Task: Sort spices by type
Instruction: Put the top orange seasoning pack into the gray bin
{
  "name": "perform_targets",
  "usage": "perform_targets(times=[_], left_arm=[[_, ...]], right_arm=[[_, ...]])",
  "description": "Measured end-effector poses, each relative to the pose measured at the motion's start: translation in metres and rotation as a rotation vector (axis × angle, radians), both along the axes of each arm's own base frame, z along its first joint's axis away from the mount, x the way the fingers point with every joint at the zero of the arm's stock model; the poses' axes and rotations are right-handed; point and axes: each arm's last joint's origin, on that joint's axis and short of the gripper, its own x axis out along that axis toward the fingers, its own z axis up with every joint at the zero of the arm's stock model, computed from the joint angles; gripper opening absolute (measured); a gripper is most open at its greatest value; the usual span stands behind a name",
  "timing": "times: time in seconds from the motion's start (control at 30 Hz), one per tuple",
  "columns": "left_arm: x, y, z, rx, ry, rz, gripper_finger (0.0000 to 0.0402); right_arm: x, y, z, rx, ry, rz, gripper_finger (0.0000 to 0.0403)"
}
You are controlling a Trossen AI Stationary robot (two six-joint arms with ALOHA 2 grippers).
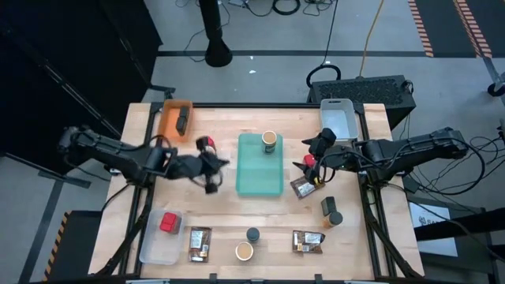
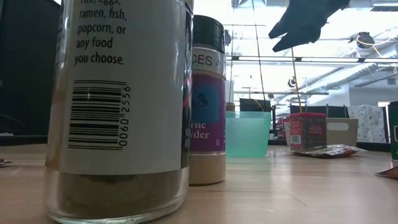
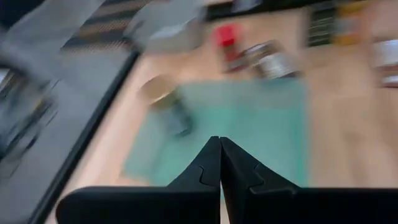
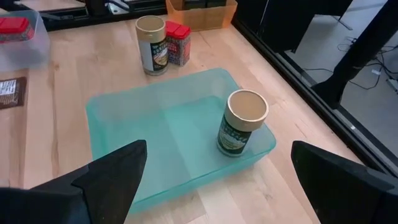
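1. Left tool (image 1: pixel 211 167): closed, empty, raised beside the teal tray (image 1: pixel 259 177).
2. Right tool (image 1: pixel 314 154): fully open, empty, beside the tray's opposite edge.
3. Tan jar (image 1: pixel 269 142): upright in tray corner.
4. Remaining spices: scattered across the surface (image 1: pixel 371 237).

Three red boxes (image 1: pixel 170 222), three brown packets (image 1: pixel 200 243), four trays (image 1: pixel 260 181)

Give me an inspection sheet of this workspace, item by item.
Surface: wooden table, bare between items.
Job's things: one tan jar in the teal tray; red box in the clear bin; brown packets and jars along the near edge.
Clutter: orange bin, pale blue bin.
Grippers: left gripper shut, empty, beside the tray; right gripper open, empty.
Cables: on the floor beyond the table.
Surroundings: grey lab floor, black stand, dark equipment box.
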Motion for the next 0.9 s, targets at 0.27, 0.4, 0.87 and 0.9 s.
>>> perform_targets(times=[0.27,0.4,0.87,0.9], left_arm=[[-0.009,-0.03,-0.009,0.008,-0.074,-0.185,0.0004],[-0.01,-0.031,-0.009,0.03,-0.086,-0.155,0.0004],[-0.013,-0.024,-0.007,0.087,-0.064,-0.119,0.0004],[-0.013,-0.023,-0.007,0.093,-0.065,-0.105,0.0004]], right_arm=[[0.004,0.0,0.004,0.106,-0.108,-0.07,0.0384],[0.004,-0.002,0.003,0.211,-0.145,-0.143,0.0384],[0.008,0.003,-0.011,0.578,0.01,-0.187,0.0384],[0.007,0.003,-0.011,0.601,0.053,-0.218,0.0384]])
